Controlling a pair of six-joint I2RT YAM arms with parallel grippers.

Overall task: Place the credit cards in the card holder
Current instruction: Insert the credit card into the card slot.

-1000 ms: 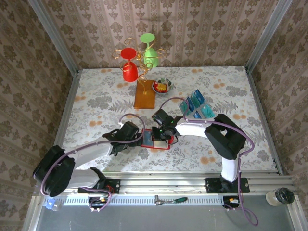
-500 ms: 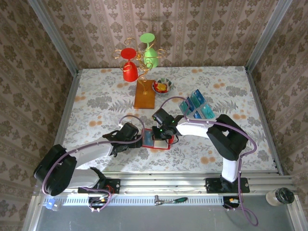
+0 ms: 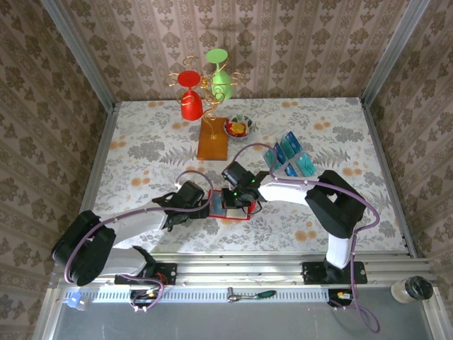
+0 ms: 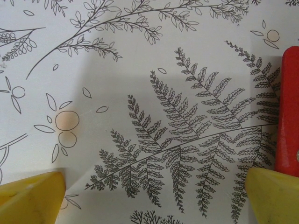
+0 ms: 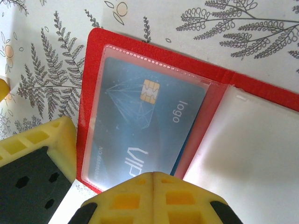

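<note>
The red card holder (image 5: pixel 154 51) lies open on the table, also in the top view (image 3: pixel 237 215). A teal-blue credit card (image 5: pixel 145 126) with a chip sits inside its left clear pocket, one dark edge still showing at the pocket mouth. My right gripper (image 5: pixel 154 178) is shut, its tips together right over the card's near edge. My left gripper (image 4: pixel 154 186) is open just left of the holder, its right fingertip (image 4: pixel 273 193) beside the red edge (image 4: pixel 289 116). More teal cards (image 3: pixel 289 157) stand in a clear rack at the right.
An orange stand base (image 3: pixel 212 139) with a wire tree holding a red cup (image 3: pixel 190 105) and a green cup (image 3: pixel 221 81) is at the back. A small bowl (image 3: pixel 239 127) sits beside it. The left finger (image 5: pixel 46 154) crowds the holder's left edge.
My right gripper has edged slightly left over the open holder. The left arm has barely moved.
</note>
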